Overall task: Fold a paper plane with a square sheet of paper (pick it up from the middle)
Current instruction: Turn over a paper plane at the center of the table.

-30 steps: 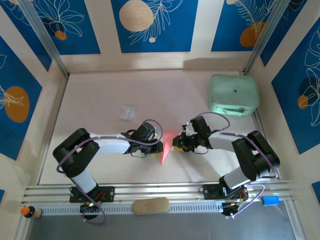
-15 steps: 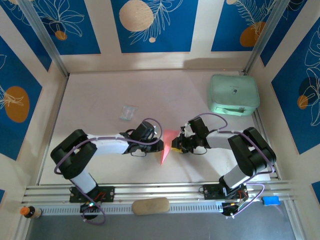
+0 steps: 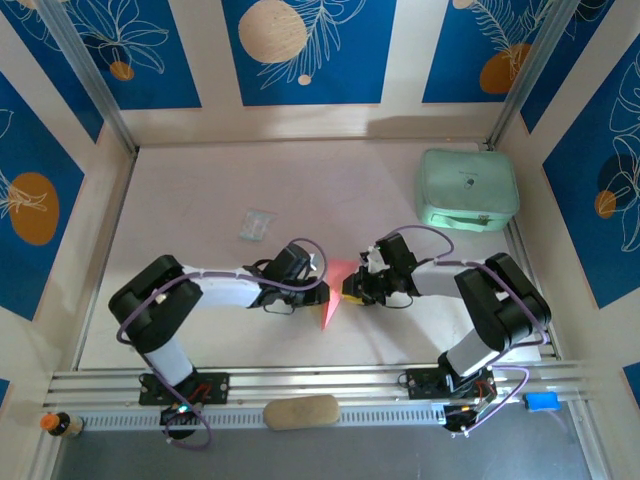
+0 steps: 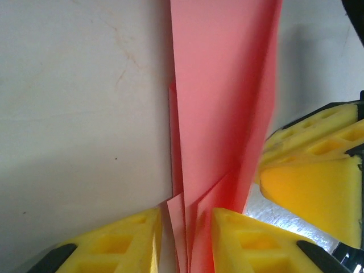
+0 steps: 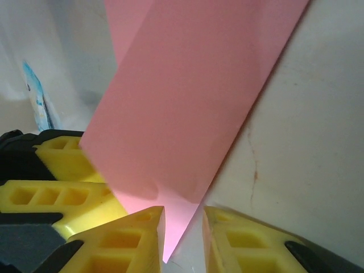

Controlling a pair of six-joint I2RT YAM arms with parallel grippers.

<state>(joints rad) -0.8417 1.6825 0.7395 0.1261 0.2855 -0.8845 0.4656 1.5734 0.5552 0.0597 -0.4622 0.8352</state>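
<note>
Left hand (image 4: 185, 243): yellow fingers (image 4: 122, 242) open around the layered end of the paper plane (image 4: 222, 96).
Right hand (image 5: 183, 242): facing the left hand, just beside it, fingers parted at a pointed corner of the same paper.
Paper plane: salmon-pink, folded long and narrow, resting between the two hands, creases fanning out from the left hand's fingers.
Counter (image 3: 200, 190): pale, beneath both hands.
Clear packet (image 3: 256, 224): flat on the counter, beyond the left hand, well apart.
Mint-green case (image 3: 467, 188): beyond the right hand, well apart.
</note>
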